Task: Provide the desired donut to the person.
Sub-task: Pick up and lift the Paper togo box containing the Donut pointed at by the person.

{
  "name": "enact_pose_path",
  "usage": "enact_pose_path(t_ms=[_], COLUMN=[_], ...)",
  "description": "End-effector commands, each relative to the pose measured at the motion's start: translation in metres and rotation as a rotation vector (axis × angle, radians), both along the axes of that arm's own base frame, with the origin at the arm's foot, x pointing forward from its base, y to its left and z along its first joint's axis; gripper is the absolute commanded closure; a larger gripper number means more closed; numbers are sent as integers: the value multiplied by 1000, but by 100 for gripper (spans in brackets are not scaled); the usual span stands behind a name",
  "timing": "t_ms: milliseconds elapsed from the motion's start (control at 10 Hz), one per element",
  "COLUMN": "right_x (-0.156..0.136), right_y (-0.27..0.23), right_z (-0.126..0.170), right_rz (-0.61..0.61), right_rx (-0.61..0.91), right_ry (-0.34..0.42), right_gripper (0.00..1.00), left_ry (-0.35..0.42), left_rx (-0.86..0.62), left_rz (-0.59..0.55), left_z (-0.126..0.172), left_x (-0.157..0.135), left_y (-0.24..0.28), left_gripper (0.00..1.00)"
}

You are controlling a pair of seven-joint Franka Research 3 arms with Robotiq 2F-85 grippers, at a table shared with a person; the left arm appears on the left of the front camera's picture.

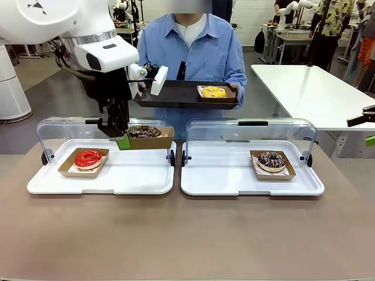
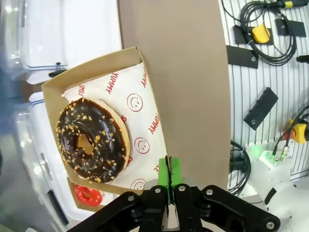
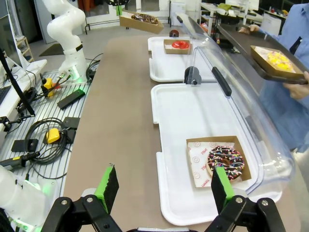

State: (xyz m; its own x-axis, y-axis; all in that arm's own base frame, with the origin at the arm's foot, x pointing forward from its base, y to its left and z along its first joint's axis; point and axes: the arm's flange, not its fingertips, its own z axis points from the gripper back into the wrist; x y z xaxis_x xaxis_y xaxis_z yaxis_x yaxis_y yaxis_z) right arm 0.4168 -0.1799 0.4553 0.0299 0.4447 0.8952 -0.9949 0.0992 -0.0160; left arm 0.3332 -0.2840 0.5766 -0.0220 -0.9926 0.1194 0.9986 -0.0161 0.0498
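the left gripper (image 1: 122, 140) pinches the chocolate donut's cardboard tray (image 1: 153, 138) roughly level, while the right gripper (image 3: 164, 190) stands spread.

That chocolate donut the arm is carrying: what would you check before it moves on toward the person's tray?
1. Grip: left gripper shut on the edge of the cardboard tray: ok.
2. Chocolate donut sits inside its cardboard tray: ok.
3. Cardboard tray lifted above the white tray: ok.
4. Person's black tray held out, with bare space beside the yellow donut: ok.
5. Grip firm enough for the trip: cannot tell.
6. Right gripper open, away from the path: ok.
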Motion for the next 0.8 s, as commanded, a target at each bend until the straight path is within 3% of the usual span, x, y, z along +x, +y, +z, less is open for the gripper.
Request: enact_pose_path(t_ms=[0,300,400,700], right_x=[-1,-1,-1,-1], right_y=[0,0,0,0], right_z=[-1,-1,-1,-1], right_rz=[3,3,3,3], right_rx=[8,8,8,8], right_ry=[-2,-2,-2,-2], right_gripper=[0,0,0,0], left_ry=[-65,-50,-71,-71], left_rx=[36,17,32,32], left_rz=[13,33,-2,-2], left_z=[14,19,21,21], left_x=[1,23,4,4], left_y=[-9,-1,-4,-4], left_gripper=[100,100,100,100])
